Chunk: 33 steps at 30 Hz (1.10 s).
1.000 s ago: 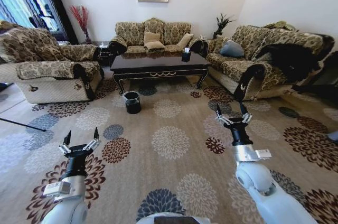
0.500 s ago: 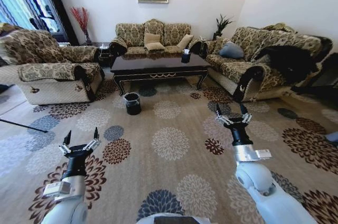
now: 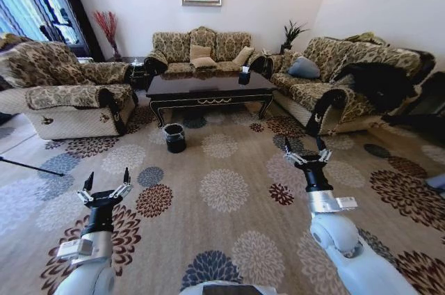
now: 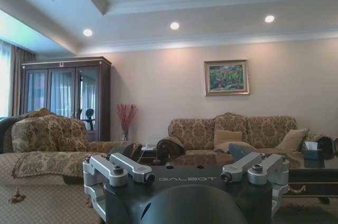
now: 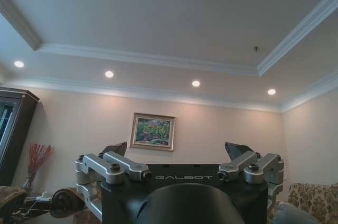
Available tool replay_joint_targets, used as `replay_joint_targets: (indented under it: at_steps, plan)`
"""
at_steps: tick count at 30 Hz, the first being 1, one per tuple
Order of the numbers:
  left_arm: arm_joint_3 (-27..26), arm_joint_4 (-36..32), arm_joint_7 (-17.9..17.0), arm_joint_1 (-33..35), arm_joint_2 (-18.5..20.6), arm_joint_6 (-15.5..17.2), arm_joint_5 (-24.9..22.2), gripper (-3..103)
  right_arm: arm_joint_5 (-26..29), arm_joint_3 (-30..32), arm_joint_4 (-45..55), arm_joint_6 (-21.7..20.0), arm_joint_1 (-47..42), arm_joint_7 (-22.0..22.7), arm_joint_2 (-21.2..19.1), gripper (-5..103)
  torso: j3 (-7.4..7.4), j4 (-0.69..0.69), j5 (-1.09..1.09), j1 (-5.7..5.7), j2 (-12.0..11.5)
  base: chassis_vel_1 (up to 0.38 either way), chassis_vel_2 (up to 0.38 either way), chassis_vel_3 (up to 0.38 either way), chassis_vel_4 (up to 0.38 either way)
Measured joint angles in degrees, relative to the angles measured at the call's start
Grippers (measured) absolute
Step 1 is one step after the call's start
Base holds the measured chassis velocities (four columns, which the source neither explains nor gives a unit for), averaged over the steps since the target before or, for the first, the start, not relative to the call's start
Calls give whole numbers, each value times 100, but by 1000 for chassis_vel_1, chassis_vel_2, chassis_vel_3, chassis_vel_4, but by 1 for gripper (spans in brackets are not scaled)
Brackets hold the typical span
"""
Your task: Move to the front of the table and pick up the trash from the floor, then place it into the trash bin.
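The trash bin (image 3: 174, 136) is seen mid-frame before the bench (image 3: 208, 86), well beyond the left tool (image 3: 105, 190) and right tool (image 3: 305, 154), both spread wide and empty.

Low dark glossy wooden table (image 3: 208, 86) far ahead is hiding the patterned carpet beneath it; any litter there is too small to tell. Small dark box (image 3: 245, 74) on its far right corner is showing no readable detail.
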Motion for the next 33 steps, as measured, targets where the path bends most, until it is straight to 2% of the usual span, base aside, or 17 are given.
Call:
replay_joint_targets:
  at_steps: [33]
  plan:
    - [0, 0, 0, 0, 0, 0, 0, 100, 0, 0, 0, 0, 0, 0, 0, 100, 490, 0, 0, 375, 865, 0, 0, 0, 0]
